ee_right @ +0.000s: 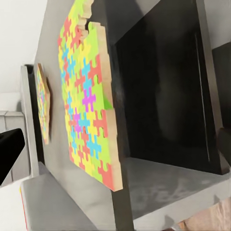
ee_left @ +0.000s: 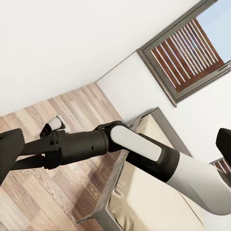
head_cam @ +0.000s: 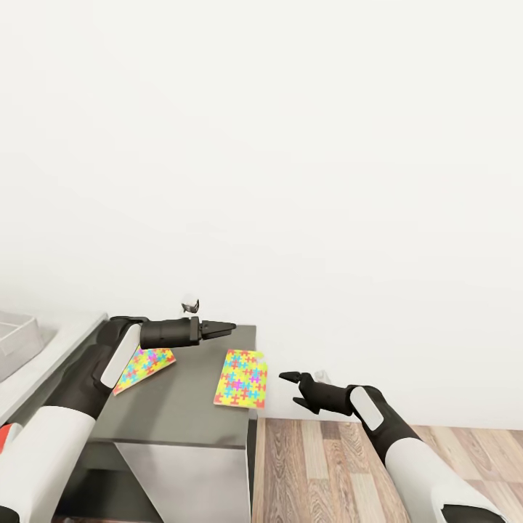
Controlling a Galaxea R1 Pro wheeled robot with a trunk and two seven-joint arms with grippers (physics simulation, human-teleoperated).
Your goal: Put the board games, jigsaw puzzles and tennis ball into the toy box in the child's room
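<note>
Head view shows two jigsaw puzzles on the dark worktop (head_cam: pixel 181 407); the nearer puzzle (head_cam: pixel 241 378) overhangs its floor-side edge, the farther puzzle (head_cam: pixel 144 367) lies under the left tool (head_cam: pixel 229 327), which is wide open and empty; the right tool (head_cam: pixel 290 378), wide open and empty, hovers off that edge; a clumsy nudge could tip the nearer puzzle floorward; open floor lies beyond.

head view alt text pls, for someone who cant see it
Two jigsaw puzzles lie flat on a dark grey cabinet top below a white wall. The left gripper hovers over them; the right gripper hangs beside the cabinet, above wood floor.
</note>
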